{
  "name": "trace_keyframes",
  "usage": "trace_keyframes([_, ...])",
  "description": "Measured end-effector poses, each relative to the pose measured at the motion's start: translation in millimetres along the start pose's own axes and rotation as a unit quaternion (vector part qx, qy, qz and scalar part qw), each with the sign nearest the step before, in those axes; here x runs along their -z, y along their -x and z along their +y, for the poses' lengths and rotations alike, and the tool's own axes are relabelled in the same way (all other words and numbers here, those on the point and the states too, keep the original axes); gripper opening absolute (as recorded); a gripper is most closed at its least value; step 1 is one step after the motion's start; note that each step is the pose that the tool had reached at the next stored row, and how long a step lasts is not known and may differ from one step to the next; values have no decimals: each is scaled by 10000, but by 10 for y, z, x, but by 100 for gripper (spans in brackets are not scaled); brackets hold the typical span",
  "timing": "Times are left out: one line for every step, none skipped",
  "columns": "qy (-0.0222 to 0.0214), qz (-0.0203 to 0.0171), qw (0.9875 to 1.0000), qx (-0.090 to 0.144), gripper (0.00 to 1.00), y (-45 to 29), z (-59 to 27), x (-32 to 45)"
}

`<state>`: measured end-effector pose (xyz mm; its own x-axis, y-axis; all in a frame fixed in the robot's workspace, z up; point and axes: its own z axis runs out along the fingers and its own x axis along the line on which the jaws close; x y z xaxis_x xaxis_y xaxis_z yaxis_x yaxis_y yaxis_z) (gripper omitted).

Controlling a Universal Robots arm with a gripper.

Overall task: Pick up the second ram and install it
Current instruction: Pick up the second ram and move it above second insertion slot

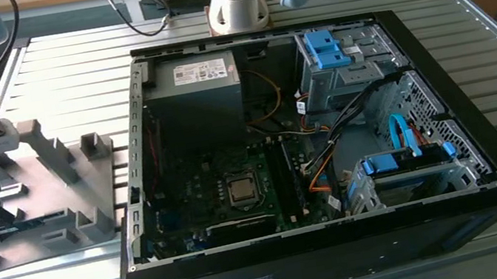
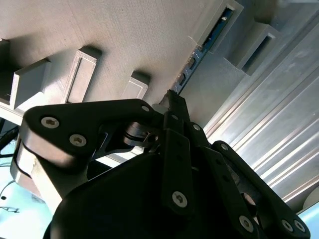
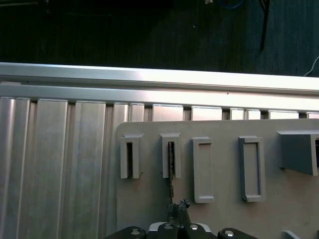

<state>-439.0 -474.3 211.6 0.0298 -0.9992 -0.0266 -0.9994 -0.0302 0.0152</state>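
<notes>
Nearest the camera in the first wrist view, the black gripper point(image 3: 178, 208) has its jaws drawn almost together, pinching the near end of the second ram point(image 3: 171, 172). The ram is a thin blue-green strip standing on edge. Its far end sits in a slotted grey post point(image 3: 171, 155), with similar posts point(image 3: 129, 157) standing apart on either side. All rise from a flat grey holder plate point(image 3: 149, 214) lying on a ribbed metal table point(image 3: 60, 164). Beyond runs the table's straight edge rail point(image 3: 159, 79), then dark floor point(image 3: 149, 35). In the exterior view, an open computer case point(image 1: 328, 265) sits to the exterior view's right of the plate.
</notes>
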Motion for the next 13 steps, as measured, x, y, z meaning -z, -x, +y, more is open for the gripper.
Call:
trace_keyframes([0, 0, 10000, 0, 10, 0, 0, 0])
trace_keyframes([0, 0, 10000, 0, 10, 0, 0, 0])
trace_keyframes([0, 0, 10000, 0, 11, 0, 0, 0])
trace_keyframes([0, 0, 10000, 1, 11, 0, 0, 0])
trace_keyframes([0, 0, 10000, 1, 16, 0, 0, 0])
trace_keyframes([0, 0, 10000, 1, 23, 0, 0, 0])
trace_keyframes([0, 0, 10000, 1, 23, 0, 0, 0])
trace_keyframes([0, 0, 10000, 1, 29, 0, 0, 0])
trace_keyframes([0, 0, 10000, 1, 29, 0, 0, 0])
trace_keyframes([0, 0, 10000, 1, 35, 0, 0, 0])
trace_keyframes([0, 0, 10000, 1, 35, 0, 0, 0])
trace_keyframes([0, 0, 10000, 1, 35, 0, 0, 0])
trace_keyframes([0, 0, 10000, 2, 35, 0, 0, 0])
